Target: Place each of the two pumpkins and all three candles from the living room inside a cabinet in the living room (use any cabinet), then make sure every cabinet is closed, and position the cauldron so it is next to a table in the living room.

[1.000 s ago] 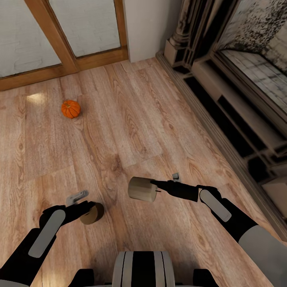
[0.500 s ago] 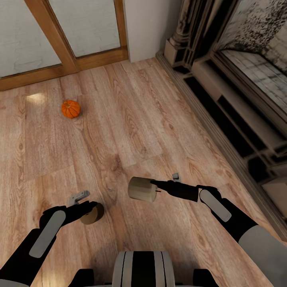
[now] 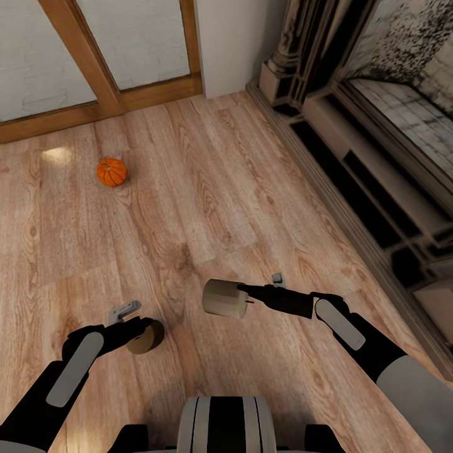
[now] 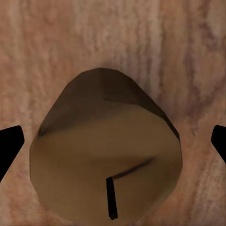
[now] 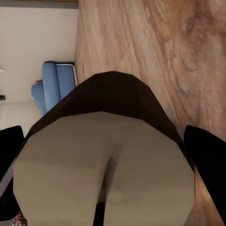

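Note:
One orange pumpkin (image 3: 111, 172) rests on the wood floor at the far left, well ahead of both arms. My left gripper (image 3: 143, 330) is shut on a tan-brown candle (image 3: 147, 337), low over the floor; the left wrist view shows that candle (image 4: 106, 162) wick-end on, with a black fingertip (image 4: 9, 143) at each side. My right gripper (image 3: 244, 293) is shut on a paler, thicker candle (image 3: 224, 298) held sideways above the floor, and the same candle (image 5: 106, 165) looms large in the right wrist view. The cabinet, cauldron and second pumpkin are out of view.
A dark ornate fireplace surround (image 3: 352, 145) with a raised hearth edge runs along the right. A wood-framed glass door (image 3: 107, 63) and a white wall corner (image 3: 229, 44) close off the far side. Open wood floor (image 3: 207, 189) lies between. A blue seat (image 5: 54, 84) shows far off.

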Available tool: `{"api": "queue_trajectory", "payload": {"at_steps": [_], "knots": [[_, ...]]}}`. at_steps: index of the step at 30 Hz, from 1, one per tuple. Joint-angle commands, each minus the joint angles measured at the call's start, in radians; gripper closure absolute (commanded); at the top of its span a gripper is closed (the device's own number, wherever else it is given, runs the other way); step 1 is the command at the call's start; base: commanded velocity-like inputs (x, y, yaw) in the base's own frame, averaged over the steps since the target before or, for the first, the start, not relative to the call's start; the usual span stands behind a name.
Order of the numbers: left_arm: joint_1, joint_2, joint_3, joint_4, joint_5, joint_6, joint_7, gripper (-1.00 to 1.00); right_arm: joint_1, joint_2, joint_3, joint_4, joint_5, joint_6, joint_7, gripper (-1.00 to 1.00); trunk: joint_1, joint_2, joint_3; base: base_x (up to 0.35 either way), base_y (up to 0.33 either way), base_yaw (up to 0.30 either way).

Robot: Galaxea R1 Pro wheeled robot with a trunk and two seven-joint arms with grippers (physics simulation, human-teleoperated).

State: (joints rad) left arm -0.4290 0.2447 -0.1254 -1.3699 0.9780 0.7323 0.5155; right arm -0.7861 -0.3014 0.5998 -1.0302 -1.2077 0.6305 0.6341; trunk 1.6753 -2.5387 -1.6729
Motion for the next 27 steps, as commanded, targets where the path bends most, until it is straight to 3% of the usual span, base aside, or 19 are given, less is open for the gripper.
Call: {"api": "queue_trajectory", "payload": {"at_steps": [1,27], "knots": [[0.0,0.001,-0.002,0.002,0.01,0.0,0.011,-1.0,-0.001,-0.001,0.002,0.0,-0.008,0.004,-0.001,1.0,0.0,0.0,-0.001,0.0,0.0,0.0],[0.0,0.001,-0.002,0.026,0.011,0.001,0.012,-1.0,-0.001,-0.001,0.002,0.0,-0.009,0.004,0.004,1.0,0.001,-0.001,-0.008,0.0,0.0,0.0]]}}
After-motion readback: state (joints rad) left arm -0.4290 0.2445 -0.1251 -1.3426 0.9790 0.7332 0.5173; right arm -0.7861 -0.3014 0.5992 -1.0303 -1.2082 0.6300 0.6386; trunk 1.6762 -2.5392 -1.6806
